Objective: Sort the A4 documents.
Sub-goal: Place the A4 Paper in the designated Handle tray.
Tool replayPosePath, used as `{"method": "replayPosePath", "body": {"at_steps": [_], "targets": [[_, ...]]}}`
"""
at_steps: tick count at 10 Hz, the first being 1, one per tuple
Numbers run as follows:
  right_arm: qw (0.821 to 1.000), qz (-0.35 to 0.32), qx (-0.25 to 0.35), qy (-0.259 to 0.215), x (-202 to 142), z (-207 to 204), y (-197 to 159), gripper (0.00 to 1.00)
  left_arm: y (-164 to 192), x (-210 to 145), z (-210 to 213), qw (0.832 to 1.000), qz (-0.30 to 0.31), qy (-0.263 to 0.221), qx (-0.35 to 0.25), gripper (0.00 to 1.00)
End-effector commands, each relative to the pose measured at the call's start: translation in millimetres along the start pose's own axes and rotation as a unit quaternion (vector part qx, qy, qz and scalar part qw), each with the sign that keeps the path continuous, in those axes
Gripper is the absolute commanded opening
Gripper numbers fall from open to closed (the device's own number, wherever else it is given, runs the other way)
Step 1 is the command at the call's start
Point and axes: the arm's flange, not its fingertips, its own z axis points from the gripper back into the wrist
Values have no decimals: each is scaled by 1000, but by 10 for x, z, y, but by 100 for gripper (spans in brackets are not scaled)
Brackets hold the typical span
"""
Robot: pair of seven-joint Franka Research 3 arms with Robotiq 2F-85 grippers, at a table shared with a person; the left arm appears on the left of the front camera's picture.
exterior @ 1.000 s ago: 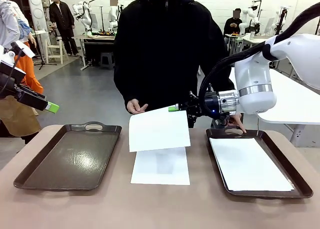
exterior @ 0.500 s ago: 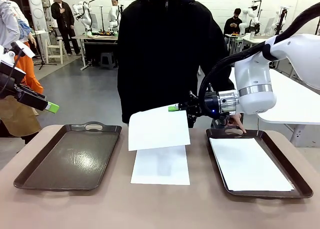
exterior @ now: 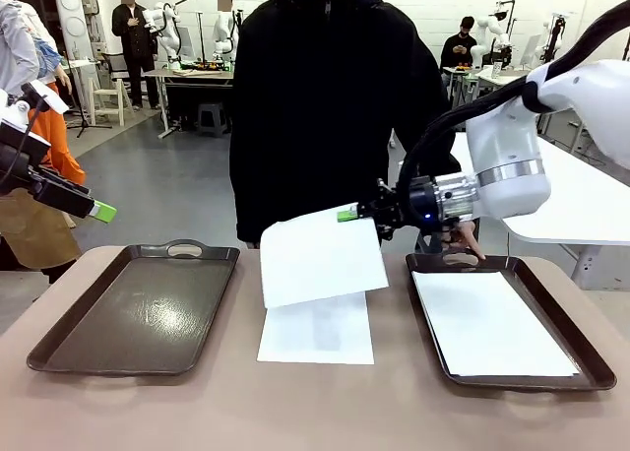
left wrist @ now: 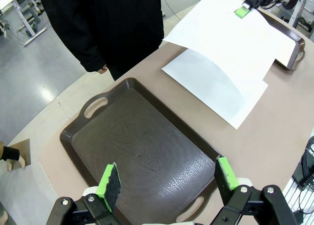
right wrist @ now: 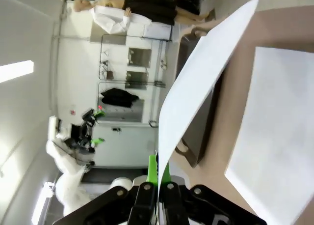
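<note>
Right gripper [exterior: 346, 214], clamped on a corner of a thin white paper sheet [exterior: 320, 257], has carried it slightly right, tilting it more. A second sheet [exterior: 317, 331] lies flat on the matte tan tabletop [exterior: 295, 412]. A third sheet [exterior: 489, 323] lies in the dark right tray [exterior: 564, 323]. Left gripper [left wrist: 168, 175] has its fingers apart over the textured left tray [left wrist: 142, 151].

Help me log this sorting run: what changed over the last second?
The right gripper, still shut on a raised sheet, carried it slightly toward the right tray. The person's hand by the sheet's far edge withdrew. The sheet on the table, the sheet in that tray, the left tray and the open left gripper stayed put.
</note>
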Motion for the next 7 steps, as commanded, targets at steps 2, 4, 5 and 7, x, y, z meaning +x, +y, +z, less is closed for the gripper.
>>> {"method": "replayPosePath", "body": {"at_steps": [2, 4, 5, 7], "targets": [[1000, 19, -18, 12, -152, 739, 75, 1, 13, -11, -7, 1000, 1, -2, -2, 100], [999, 8, -45, -5, -150, 1169, 2, 1, 13, -11, -7, 1000, 1, -2, -2, 100], [998, 5, -60, -12, -160, 1370, -48, 1, 13, -11, -7, 1000, 1, -2, -2, 100], [997, 21, -80, 0, -240, 1770, -180, 1, 13, -11, -7, 1000, 1, -2, -2, 100]]}}
